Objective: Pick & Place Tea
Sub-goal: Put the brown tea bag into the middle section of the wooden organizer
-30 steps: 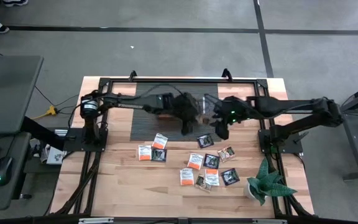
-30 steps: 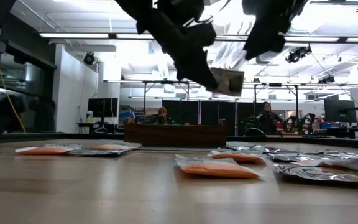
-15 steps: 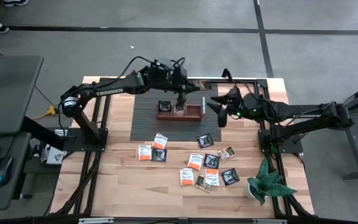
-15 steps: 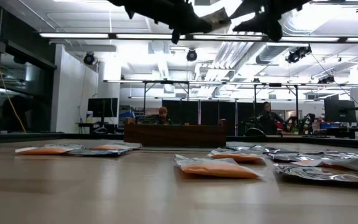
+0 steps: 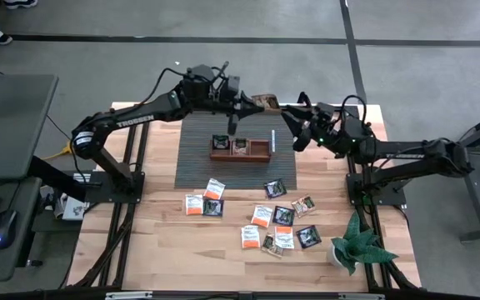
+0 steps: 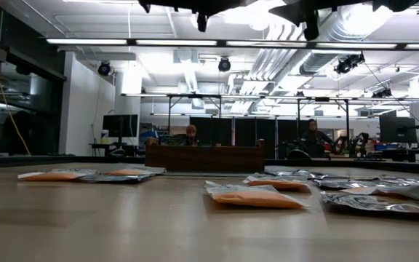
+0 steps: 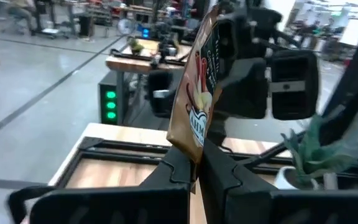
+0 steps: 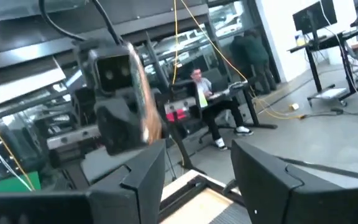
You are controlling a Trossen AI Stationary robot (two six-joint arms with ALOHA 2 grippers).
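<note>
My left gripper (image 5: 252,102) is shut on a brown-and-beige tea sachet (image 7: 201,81), high over the table's far edge, beyond the wooden tray (image 5: 240,151). The tray stands on a dark mat (image 5: 194,158) and has dark sachets in it. My right gripper (image 5: 296,129) hangs open just right of the held sachet, facing it, with nothing between its fingers (image 8: 143,175). Several orange-and-white, dark and beige sachets (image 5: 261,216) lie flat on the near half of the table; the low view shows them too (image 6: 253,196). My left gripper pinches the sachet's near edge (image 7: 194,149) between its two fingers. The fingers lie level and point toward the table's right side. The sachet sticks out ahead of the fingertips, tilted, lifted clear of tray and table.
A potted plant (image 5: 352,242) stands at the near right corner. A black frame (image 5: 140,108) runs round the far part of the table. People sit in the room beyond the table (image 6: 190,135).
My left gripper has risen from low beside the tray, gone toward the table's far edge and tipped from slanting down to level, carrying the sachet lifted clear. My right gripper has swung from pointing down to about level and moved a little toward the far edge.
</note>
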